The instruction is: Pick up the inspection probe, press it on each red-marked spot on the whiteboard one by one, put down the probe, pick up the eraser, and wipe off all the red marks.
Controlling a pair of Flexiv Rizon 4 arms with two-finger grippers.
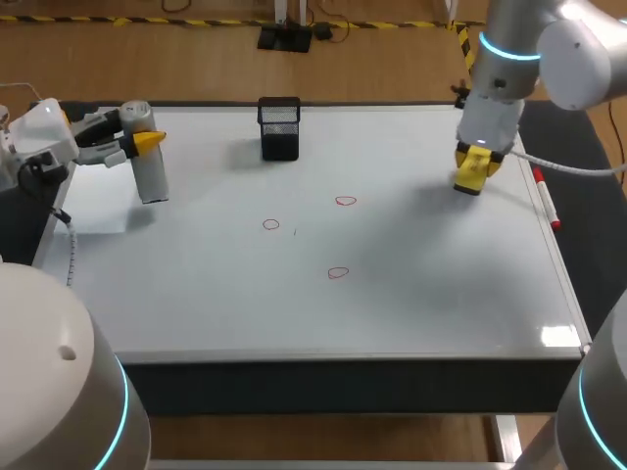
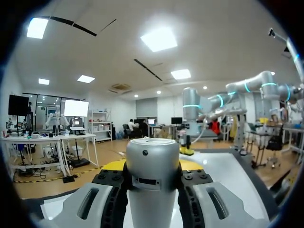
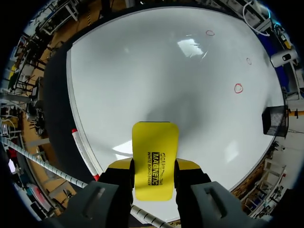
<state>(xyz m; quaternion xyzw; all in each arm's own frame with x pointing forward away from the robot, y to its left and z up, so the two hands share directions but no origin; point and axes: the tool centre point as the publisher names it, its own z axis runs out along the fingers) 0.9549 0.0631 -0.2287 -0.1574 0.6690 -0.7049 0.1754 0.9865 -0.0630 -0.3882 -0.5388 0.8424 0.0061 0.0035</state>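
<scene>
Grips the inspection probe upright in the left hand, fingers pressed on both its sides, at the whiteboard's far left corner. Holds the yellow eraser in the right hand the same way, above the board's right side, near the far edge. Sees one black mesh holder at the far edge, between the two hands; cannot tell its contents. Counts three red marks mid-board, well apart from each other and from both hands, with bare board all around them. Finds one marker with red ends lying along the right rim.
</scene>
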